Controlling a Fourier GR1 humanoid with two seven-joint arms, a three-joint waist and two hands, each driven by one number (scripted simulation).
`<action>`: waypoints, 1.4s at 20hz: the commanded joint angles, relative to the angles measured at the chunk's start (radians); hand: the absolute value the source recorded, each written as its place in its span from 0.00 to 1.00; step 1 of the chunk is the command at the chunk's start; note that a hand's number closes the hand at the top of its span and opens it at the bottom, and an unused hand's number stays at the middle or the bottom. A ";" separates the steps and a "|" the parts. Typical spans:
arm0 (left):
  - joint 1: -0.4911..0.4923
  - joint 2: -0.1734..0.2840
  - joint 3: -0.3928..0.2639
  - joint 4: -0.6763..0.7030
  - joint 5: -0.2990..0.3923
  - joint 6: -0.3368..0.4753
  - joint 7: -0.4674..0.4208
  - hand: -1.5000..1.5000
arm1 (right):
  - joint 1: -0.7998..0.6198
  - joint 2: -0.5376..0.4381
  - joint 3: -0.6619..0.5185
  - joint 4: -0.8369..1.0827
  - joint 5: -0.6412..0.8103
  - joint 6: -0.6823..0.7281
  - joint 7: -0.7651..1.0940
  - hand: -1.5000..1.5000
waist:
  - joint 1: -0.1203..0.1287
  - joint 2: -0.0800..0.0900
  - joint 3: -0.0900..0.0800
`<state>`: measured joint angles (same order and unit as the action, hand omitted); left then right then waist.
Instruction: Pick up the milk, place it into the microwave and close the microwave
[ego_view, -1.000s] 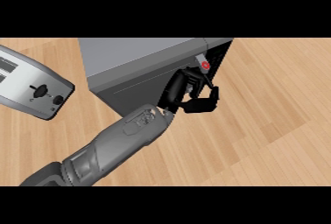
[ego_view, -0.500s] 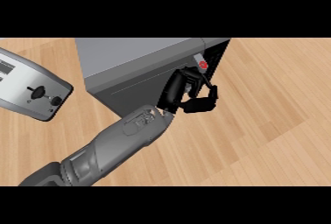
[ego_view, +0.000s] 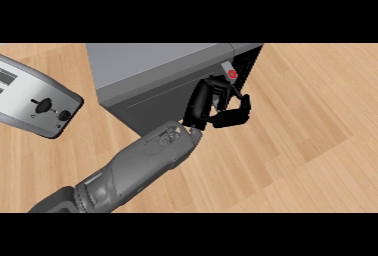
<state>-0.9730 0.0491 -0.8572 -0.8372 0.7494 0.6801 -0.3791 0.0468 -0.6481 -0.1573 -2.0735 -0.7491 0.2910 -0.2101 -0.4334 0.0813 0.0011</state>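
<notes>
The grey microwave (ego_view: 155, 65) stands at the top middle, with a dark opening (ego_view: 253, 60) at its right end. The milk (ego_view: 229, 71), a white carton with a red cap, is at the mouth of that opening and is mostly hidden. My left hand (ego_view: 214, 107) is curled round it, fingers (ego_view: 198, 100) on its left side and thumb (ego_view: 238, 112) on its right. The grey forearm (ego_view: 148, 160) comes in from the lower left. I cannot tell whether the carton rests on the microwave floor. My right hand does not show.
A silver toaster (ego_view: 37, 100) lies at the left edge, near the microwave's left corner. The wooden counter (ego_view: 310, 135) spreads out to the right of and below the hand.
Almost nothing: the whole view has slid a little to the left. The hand stays curled on the milk at the microwave's opening.
</notes>
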 joint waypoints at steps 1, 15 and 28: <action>-0.053 -0.047 0.090 0.097 0.050 0.077 0.034 1.00 | 0.001 -0.004 -0.024 0.011 -0.029 -0.007 0.008 0.00 | 0.024 0.007 0.001; -0.068 0.011 0.044 0.216 0.107 -0.022 0.027 1.00 | 0.022 -0.043 -0.136 -0.025 -0.066 -0.041 0.033 0.00 | 0.109 0.006 -0.003; -0.063 0.034 0.007 0.254 0.165 -0.102 -0.005 0.00 | 0.073 -0.040 -0.190 -0.079 -0.116 -0.065 0.059 0.00 | 0.163 0.001 -0.003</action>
